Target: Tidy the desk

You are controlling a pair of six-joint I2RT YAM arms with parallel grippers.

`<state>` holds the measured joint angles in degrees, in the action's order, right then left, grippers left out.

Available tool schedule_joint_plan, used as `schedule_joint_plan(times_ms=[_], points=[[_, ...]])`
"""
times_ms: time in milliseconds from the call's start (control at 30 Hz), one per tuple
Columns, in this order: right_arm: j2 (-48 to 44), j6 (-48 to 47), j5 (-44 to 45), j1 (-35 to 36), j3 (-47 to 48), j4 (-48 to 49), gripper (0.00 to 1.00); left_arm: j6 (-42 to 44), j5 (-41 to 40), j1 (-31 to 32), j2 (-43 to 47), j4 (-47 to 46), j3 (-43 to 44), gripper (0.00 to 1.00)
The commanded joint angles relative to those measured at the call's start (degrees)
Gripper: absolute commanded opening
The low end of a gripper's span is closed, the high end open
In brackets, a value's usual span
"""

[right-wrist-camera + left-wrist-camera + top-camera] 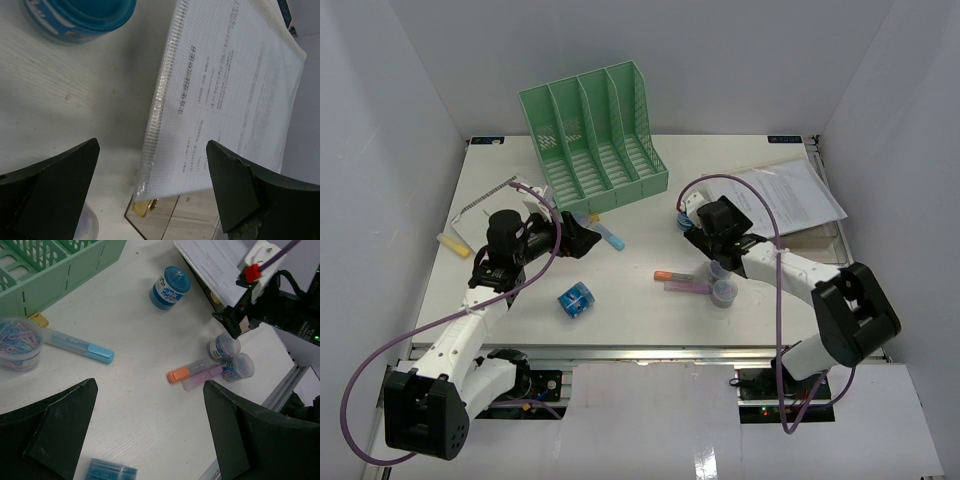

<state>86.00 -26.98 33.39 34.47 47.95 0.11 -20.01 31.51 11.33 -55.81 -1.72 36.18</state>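
Left gripper (150, 385): your jaws are spread wide, nothing held, above the desk (640, 320) left of centre.
Near it: clip tub (17, 342) and blue-capped pen (80, 345), both just beside the green rack (595, 130).
Right gripper (152, 144): you have it released and empty, over the near edge of the plastic-sleeved sheet (230, 90), with the blue jar (75, 15) beside it.
Desk: white tabletop under everything; the sheet lies toward its far right corner.

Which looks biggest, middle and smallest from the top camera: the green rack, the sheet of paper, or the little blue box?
1. green rack, clearly the biggest
2. sheet of paper
3. little blue box, by far the smallest
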Motion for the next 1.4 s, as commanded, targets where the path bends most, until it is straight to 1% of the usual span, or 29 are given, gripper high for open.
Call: schedule_joint_plan(times_ms=[0, 100, 133, 300, 367, 433, 600, 667, 700, 767, 833, 933, 1000, 1033, 1100, 1133, 1233, 1300, 1367], points=[[5.74, 1.32, 11.26, -0.28, 5.72, 6.28, 0.97, 0.85, -0.02, -0.08, 0.38, -0.48, 1.96, 0.98], [8.58, 1.30, 12.40, -0.45, 6.71, 6.57, 0.99, 0.85, 0.13, -0.08, 0.44, -0.48, 1.96, 0.98], [9.17, 1.23, 12.38, -0.48, 6.75, 6.57, 0.99, 0.85, 0.14, -0.08, 0.45, -0.48, 1.97, 0.98], [11.65, 1.26, 11.72, -1.64, 7.21, 6.44, 0.69, 0.85, 0.26, -0.08, 0.74, -0.48, 2.05, 0.98], [11.58, 1.54, 11.25, -2.08, 7.09, 6.10, 0.65, 0.85, 0.31, -0.08, 0.86, -0.48, 2.05, 0.98], [11.08, 1.93, 10.74, -2.21, 7.05, 5.78, 0.55, 0.85, 0.33, -0.08, 0.99, -0.56, 2.05, 0.98], [10.43, 2.15, 10.68, -2.67, 7.00, 5.67, 0.47, 0.85, 0.49, -0.08, 1.02, -0.56, 2.05, 0.98], [9.98, 3.16, 9.86, -2.84, 7.68, 4.55, 0.39, 0.85, 0.40, -0.08, 1.07, -0.56, 1.96, 0.98], [9.85, 3.27, 9.71, -2.96, 7.77, 4.30, 0.38, 0.85, 0.40, -0.08, 1.16, -0.56, 1.96, 0.98], [8.40, 4.42, 8.04, -3.54, 8.66, 1.72, 0.24, 0.86, 0.39, -0.08, 1.34, -0.58, 1.96, 0.98], [7.03, 5.34, 5.53, -4.30, 9.42, 0.11, 0.17, 0.94, 0.31, -0.08, 1.49, -0.65, 1.96, 0.98], [4.60, 6.27, 2.66, -5.28, 10.60, -3.13, 0.12, 0.93, 0.49, -0.08, 1.51, -0.66, 1.96, 0.98], [1.83, 6.70, -0.93, -6.56, 12.21, -5.04, 0.08, 0.85, 0.60, -0.08, 1.67, -0.74, 1.96, 0.98], [1.21, 6.73, -1.81, -7.27, 12.88, -5.79, 0.08, 0.85, 0.67, -0.08, 1.67, -0.75, 1.96, 0.98], [-2.78, 6.45, -7.47, -9.38, 14.90, -7.45, 0.08, 0.84, 0.79, -0.08, 1.69, -0.84, 1.96, 0.98], [-3.88, 6.25, -8.93, -9.93, 15.89, -8.24, 0.08, 0.79, 0.94, -0.08, 1.73, -0.89, 1.96, 0.98], [-6.91, 5.90, -11.97, -11.32, 20.98, -10.09, 0.08, 0.76, 1.10, -0.08, 1.93, -1.00, 1.96, 0.98], [-7.77, 5.98, -13.90, -11.81, 23.50, -11.01, 0.08, 0.76, 1.10, -0.08, 2.02, -1.00, 1.94, 0.98], [-7.86, 6.35, -15.63, -11.94, 28.29, -12.08, 0.08, 0.68, 1.10, -0.08, 1.92, -1.09, 1.89, 0.98]])
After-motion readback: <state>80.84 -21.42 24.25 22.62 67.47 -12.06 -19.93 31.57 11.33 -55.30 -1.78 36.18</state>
